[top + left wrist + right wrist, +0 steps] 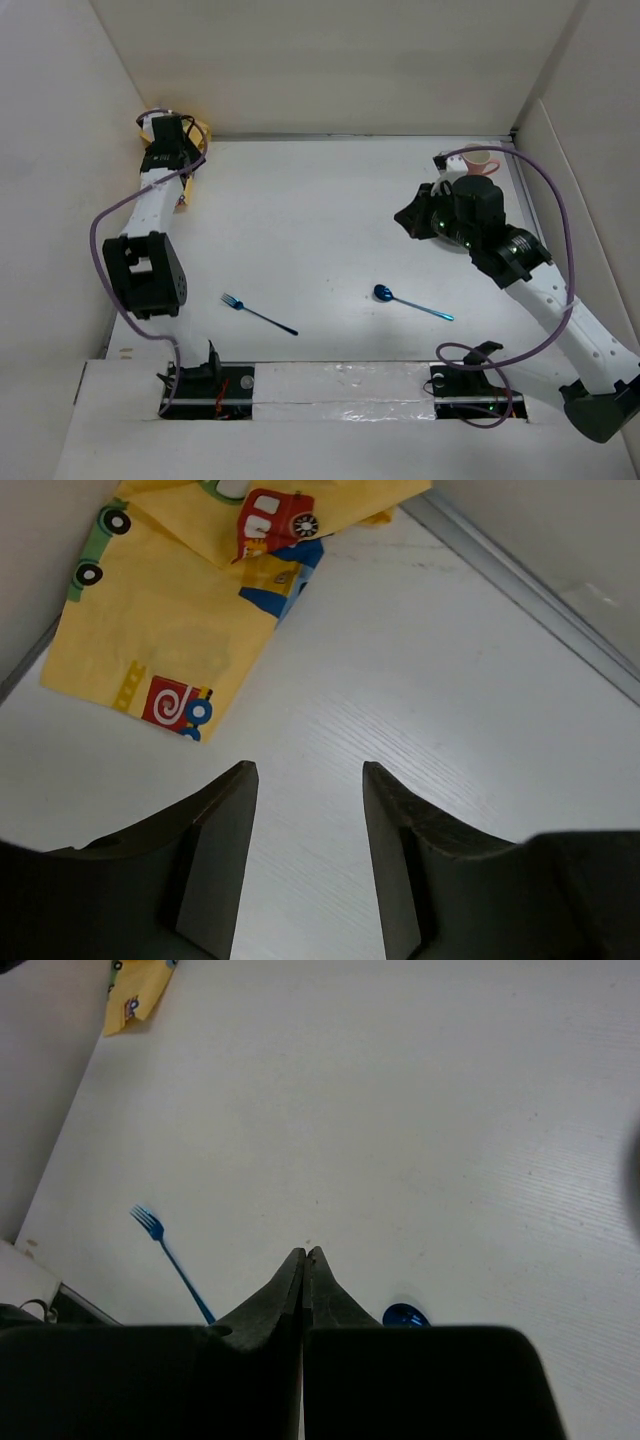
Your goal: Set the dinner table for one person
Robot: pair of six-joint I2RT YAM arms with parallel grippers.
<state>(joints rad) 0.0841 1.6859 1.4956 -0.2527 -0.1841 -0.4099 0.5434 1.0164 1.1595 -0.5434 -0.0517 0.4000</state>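
Where the white walled table (320, 200) fills the overhead view, a blue fork (258, 314) is noted lying flat on its near-left part, tines pointing left, and a blue spoon (410, 302) is seen well apart to its right, bowl leftward, handle running off to the right. Left tool (307, 775) is found in the far left corner, fingers spread, bare table showing between them, nothing gripped; a yellow cartoon-print cloth (170, 610) is seen folded over itself just ahead of it, against the wall. Right tool (303, 1257) is poised over the right half of the table, fingers pressed together tip to tip, nothing pinched between them; the fork and part of the spoon bowl are caught in its wrist view, to either side of the tips. A pink cup (478, 162) is partly hidden behind the right arm near the far right corner; it stands upright. Purple cables (95, 240) are seen looping off both arms
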